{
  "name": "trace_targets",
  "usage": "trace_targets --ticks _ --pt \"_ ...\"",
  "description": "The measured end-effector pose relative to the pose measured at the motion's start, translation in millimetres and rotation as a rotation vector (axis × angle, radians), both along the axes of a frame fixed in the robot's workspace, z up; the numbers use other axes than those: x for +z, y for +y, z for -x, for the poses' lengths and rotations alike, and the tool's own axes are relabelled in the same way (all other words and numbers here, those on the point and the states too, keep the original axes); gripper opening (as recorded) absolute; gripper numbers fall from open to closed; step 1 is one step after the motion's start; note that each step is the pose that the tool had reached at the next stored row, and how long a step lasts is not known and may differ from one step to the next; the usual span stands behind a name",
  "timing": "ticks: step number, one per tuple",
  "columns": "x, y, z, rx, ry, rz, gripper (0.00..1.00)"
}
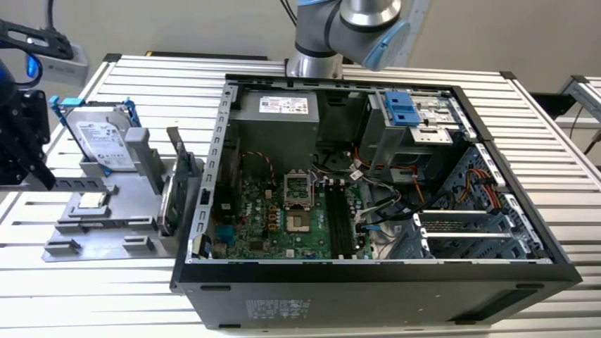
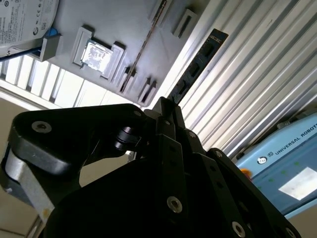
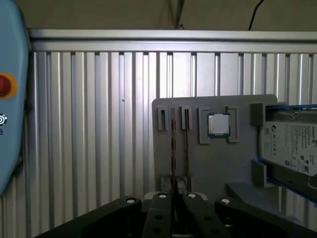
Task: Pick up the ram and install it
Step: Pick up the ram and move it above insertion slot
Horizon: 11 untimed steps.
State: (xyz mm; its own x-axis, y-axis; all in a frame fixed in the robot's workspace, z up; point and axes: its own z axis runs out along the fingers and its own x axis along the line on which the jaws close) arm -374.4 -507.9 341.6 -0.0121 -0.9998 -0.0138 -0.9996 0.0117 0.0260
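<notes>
The ram [image 2: 197,63] is a long dark stick poking out from between my black fingers over the ribbed table top. In the first wrist view I see the ram [image 3: 173,148] edge-on as a thin line in front of the grey tray. My gripper [image 2: 166,106] [image 3: 173,196] is shut on one end of it. In the exterior view the gripper [image 1: 28,165] hangs at the far left, beside the grey tray [image 1: 112,232] and well away from the open computer case [image 1: 202,211]. The motherboard [image 1: 272,218] lies exposed inside the case, with long dark slots [image 1: 338,211] near its middle.
The grey tray carries a silver hard drive [image 1: 98,137] in a blue frame, a small square chip [image 3: 218,124] and an upright green card [image 1: 174,186]. A light-blue pendant [image 3: 10,99] lies on the table. Cables and a drive cage [image 1: 413,116] crowd the case.
</notes>
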Motion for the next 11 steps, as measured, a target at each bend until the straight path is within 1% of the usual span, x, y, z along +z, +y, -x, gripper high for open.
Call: trace_targets --ticks 11 --pt "7.5 0.0 0.0 0.000 0.0001 0.0001 0.00"
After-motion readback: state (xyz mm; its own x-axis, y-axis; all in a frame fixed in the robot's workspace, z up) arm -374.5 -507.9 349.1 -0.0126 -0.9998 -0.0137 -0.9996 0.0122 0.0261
